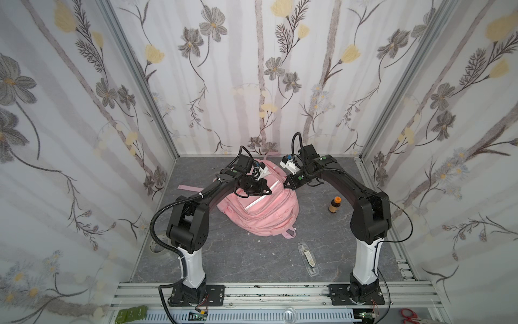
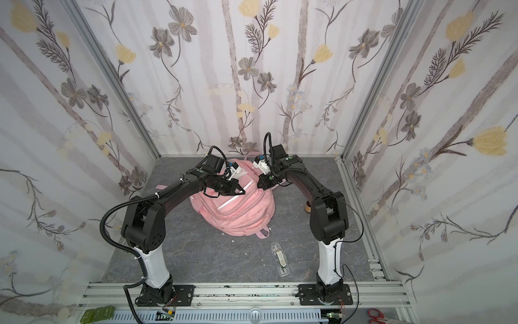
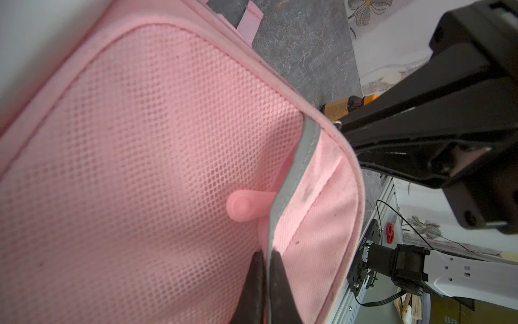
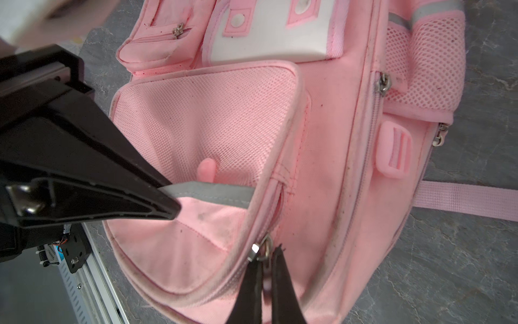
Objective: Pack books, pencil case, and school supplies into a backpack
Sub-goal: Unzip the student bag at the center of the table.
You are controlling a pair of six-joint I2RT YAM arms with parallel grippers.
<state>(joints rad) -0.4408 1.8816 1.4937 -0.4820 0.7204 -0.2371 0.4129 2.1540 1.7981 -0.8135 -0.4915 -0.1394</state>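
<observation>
Left hand pinches backpack trim, right hand zip pull — bottle, clear case aside.

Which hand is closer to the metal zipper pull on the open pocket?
Right. The right hand pinches the zipper pull itself; the left hand clamps the grey reflective strip, a little way off.

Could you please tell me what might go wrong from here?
The right gripper holds the zipper pull only at the tips of its fingers, so it may slip. The left gripper grips the grey trim; uneven pulls could drag the backpack. The right arm could tip the nearby bottle.
</observation>
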